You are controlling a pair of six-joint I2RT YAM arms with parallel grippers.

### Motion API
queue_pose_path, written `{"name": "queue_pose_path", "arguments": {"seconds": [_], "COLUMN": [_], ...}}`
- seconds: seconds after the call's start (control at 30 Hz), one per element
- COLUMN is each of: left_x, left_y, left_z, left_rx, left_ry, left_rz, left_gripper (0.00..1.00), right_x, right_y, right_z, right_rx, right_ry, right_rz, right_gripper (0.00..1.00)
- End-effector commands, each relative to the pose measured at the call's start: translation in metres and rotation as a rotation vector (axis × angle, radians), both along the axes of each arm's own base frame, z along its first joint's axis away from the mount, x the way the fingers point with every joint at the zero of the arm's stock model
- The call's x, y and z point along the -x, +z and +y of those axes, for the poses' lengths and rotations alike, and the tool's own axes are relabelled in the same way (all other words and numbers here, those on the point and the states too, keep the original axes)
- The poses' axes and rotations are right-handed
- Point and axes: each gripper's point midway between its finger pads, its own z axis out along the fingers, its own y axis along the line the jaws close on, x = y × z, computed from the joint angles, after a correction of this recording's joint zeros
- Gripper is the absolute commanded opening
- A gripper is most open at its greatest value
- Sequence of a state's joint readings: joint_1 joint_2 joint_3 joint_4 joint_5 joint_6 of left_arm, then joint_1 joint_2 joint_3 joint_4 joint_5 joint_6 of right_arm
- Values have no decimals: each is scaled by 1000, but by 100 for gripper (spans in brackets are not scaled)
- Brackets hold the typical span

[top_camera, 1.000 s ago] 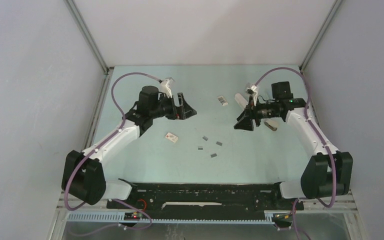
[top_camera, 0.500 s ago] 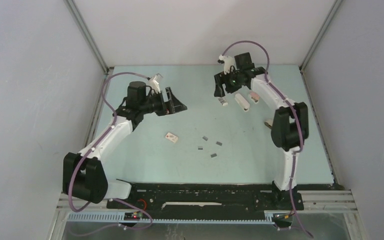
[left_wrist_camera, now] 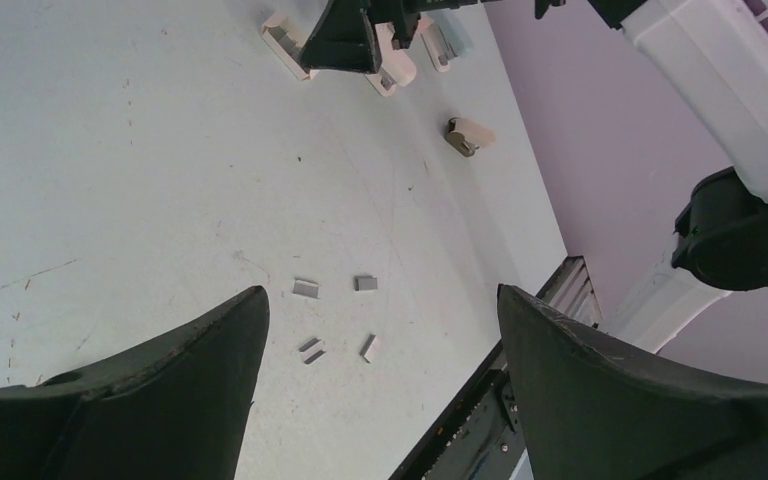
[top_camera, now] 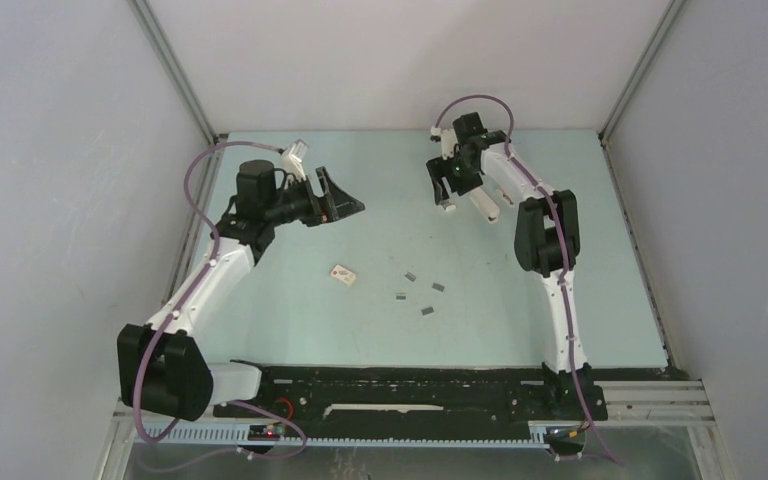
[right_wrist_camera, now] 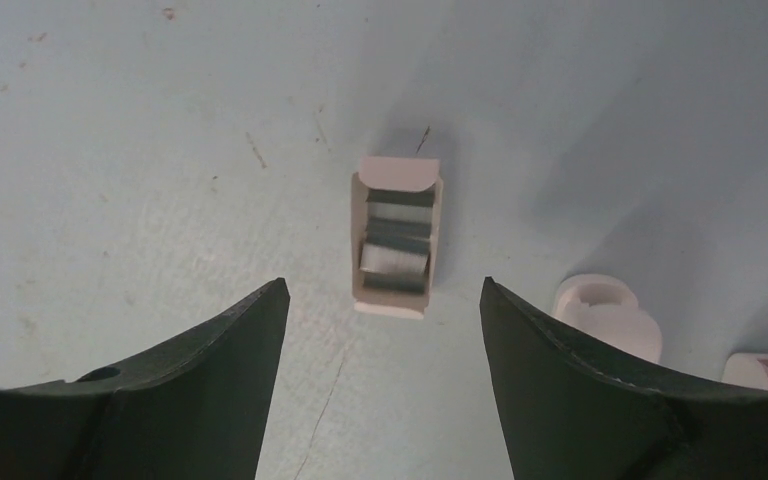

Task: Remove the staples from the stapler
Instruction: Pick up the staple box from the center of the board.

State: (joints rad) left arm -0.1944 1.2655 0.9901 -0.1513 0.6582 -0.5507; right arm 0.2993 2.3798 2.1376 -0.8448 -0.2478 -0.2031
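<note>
R: right gripper (right_wrist_camera: 383,290) wide open, empty, over small white tray (right_wrist_camera: 396,246) with grey metal inside; stapler part or box, can't tell | L: left gripper (left_wrist_camera: 382,296) wide open, empty | staples (left_wrist_camera: 307,288): four loose strips mid-table (top_camera: 290,320), clear of both grippers | white stapler (right_wrist_camera: 608,318) partly hidden behind right finger

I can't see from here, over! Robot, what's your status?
Left gripper open, raised. Right gripper open above small white box. Staples loose mid-table, untouched. Nothing blocks the box.
</note>
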Motion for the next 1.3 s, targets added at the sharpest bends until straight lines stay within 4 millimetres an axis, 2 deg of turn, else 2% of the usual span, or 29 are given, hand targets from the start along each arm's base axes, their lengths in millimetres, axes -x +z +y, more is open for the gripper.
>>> {"name": "queue_pose_path", "arguments": {"seconds": [0.0,0.3,0.67,0.93,1.27], "left_x": [-1,-2,-2,-2,-2], "left_y": [25,23,23,24,24], "left_z": [-1,0,0,0,0], "left_rx": [35,34,42,47,52], "left_ry": [-11,-11,-14,-16,-18], "left_rz": [-63,-58,-52,-54,-56], "left_gripper": [89,89,89,89,89], "right_x": [-11,-14,-12,-3,15], "right_y": [3,-18,-24,-32,-31], "right_z": [0,6,13,10,8], "right_rx": [41,66,85,118,123], "right_ry": [10,38,76,98,159], "right_rz": [-32,-8,-7,22,49], "right_gripper": [78,74,64,49,41]}}
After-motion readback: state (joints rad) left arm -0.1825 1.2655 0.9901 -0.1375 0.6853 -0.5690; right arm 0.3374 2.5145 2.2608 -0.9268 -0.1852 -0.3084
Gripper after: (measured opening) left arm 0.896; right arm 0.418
